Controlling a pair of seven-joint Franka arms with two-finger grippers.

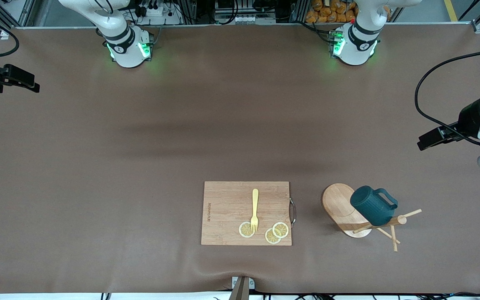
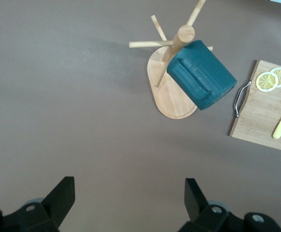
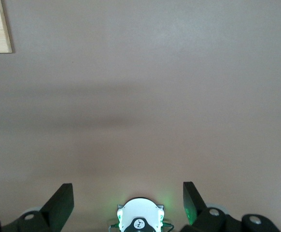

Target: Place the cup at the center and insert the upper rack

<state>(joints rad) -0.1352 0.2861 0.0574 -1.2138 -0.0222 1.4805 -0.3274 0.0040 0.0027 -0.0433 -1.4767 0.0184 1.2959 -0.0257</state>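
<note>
The dark teal cup (image 1: 371, 206) (image 2: 201, 75) hangs tilted on a peg of the upper rack (image 1: 338, 204) (image 2: 167, 94), a light wooden mug tree. The rack stands on its oval base beside the cutting board, toward the left arm's end of the table. My left gripper (image 1: 422, 143) (image 2: 129, 186) hovers open over bare table toward the left arm's end, apart from the rack, with nothing between its fingers. My right gripper (image 1: 35, 86) (image 3: 127, 191) is open and empty over the table's edge at the right arm's end. The cup's inside is hidden.
A rectangular wooden cutting board (image 1: 227, 208) with a metal handle (image 1: 293, 211) lies near the front camera. On it are a yellow fork (image 1: 255, 208) and lemon slices (image 1: 246, 229). The arm bases (image 1: 128, 48) (image 1: 354, 46) stand at the table's edge farthest from the front camera.
</note>
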